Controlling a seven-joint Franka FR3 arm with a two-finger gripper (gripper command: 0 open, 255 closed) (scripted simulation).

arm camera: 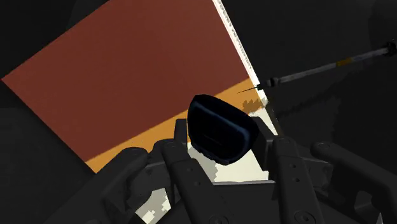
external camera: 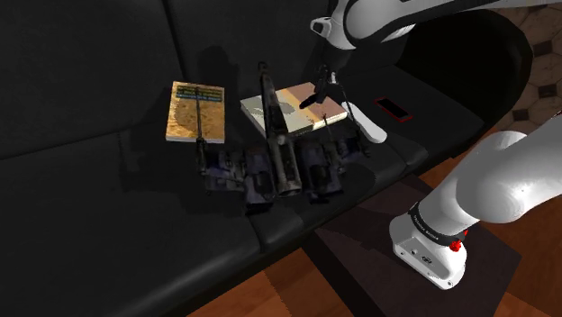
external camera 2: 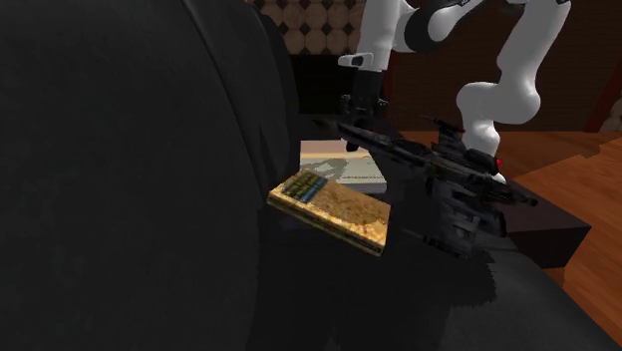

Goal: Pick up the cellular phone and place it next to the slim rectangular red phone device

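Gripper [arm camera: 230, 153] hovered over brown-and-orange book [arm camera: 140, 83], jaws clasped narrow on dark blue cellular phone [arm camera: 221, 127] (apparently off the cover). Red phone [external camera: 394, 109] lay well apart, shoulder view's right, on black sofa [external camera: 90, 108].

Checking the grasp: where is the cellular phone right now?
Shoulder view, right of centre: the dark cellular phone sits clasped in the gripper, above the brown-covered book on the black sofa.
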